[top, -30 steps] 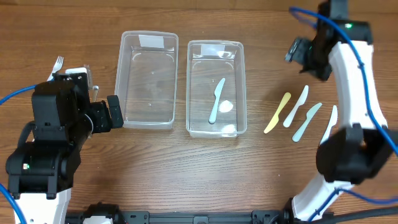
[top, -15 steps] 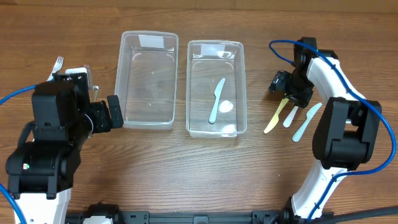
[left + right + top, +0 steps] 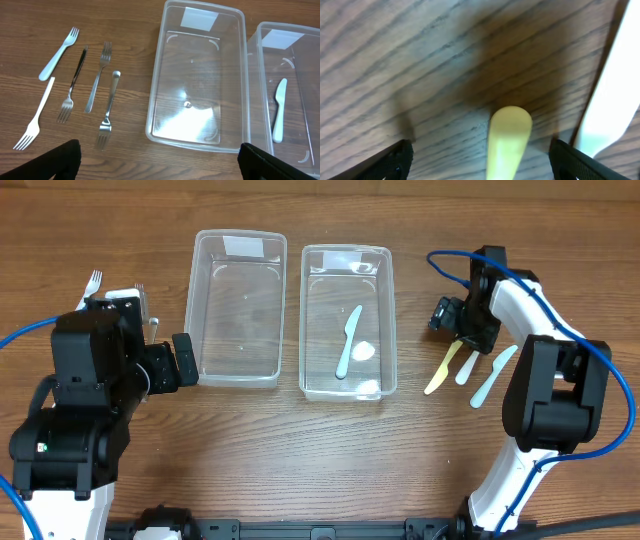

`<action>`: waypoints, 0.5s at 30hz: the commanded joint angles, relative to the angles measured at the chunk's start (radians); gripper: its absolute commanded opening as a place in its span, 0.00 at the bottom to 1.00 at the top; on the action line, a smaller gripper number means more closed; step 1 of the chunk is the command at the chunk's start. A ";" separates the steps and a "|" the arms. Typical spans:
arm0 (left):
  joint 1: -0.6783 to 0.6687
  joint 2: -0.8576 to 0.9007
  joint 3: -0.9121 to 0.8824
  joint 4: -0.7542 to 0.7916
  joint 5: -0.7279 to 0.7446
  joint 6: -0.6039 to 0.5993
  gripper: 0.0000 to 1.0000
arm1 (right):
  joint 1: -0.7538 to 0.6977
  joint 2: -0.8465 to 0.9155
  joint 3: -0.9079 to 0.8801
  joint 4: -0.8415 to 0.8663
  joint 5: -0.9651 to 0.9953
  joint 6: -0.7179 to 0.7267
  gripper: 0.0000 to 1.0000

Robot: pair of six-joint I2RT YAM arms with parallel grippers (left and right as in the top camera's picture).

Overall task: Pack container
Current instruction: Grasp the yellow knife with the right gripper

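Two clear plastic containers stand side by side: the left one [image 3: 238,305] is empty, the right one [image 3: 346,320] holds a pale blue plastic knife [image 3: 347,340]. A yellow plastic knife [image 3: 444,364] lies right of them with a white knife [image 3: 467,367] and a pale blue knife [image 3: 493,375]. My right gripper [image 3: 458,330] is open, low over the yellow knife's far end [image 3: 507,140], fingers either side of it. My left gripper [image 3: 160,162] is open and empty, left of the left container [image 3: 200,80].
Several forks, metal and white plastic, lie left of the containers [image 3: 75,85]; one white fork shows at the far left from overhead [image 3: 92,282]. A blue cable [image 3: 450,255] loops off the right arm.
My right arm swung down from the far right of the table and came low over the yellow knife's end; in the last half second it only edged slightly left. The left arm has not moved.
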 commanded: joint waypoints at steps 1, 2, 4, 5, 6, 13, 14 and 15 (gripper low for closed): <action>0.005 0.000 0.026 0.000 0.019 0.004 1.00 | -0.003 0.008 -0.065 0.025 -0.002 -0.003 0.87; 0.005 0.000 0.026 0.000 0.020 0.004 1.00 | -0.003 0.008 -0.075 0.031 -0.002 -0.003 0.85; 0.005 0.000 0.026 0.000 0.024 0.004 1.00 | -0.003 0.008 -0.078 0.031 -0.002 -0.003 0.81; 0.005 0.000 0.026 0.000 0.026 0.004 1.00 | -0.003 0.008 -0.078 0.031 -0.003 -0.003 0.78; 0.005 0.000 0.026 0.000 0.026 0.004 1.00 | -0.003 0.008 -0.078 0.030 -0.003 -0.003 0.74; 0.005 0.000 0.026 0.000 0.026 0.004 1.00 | -0.003 0.008 -0.078 0.023 -0.003 -0.004 0.41; 0.005 0.000 0.026 0.000 0.026 0.004 1.00 | -0.003 0.008 -0.078 0.024 -0.003 -0.004 0.39; 0.005 0.000 0.026 0.000 0.026 0.004 1.00 | -0.003 0.008 -0.078 0.023 -0.003 -0.004 0.36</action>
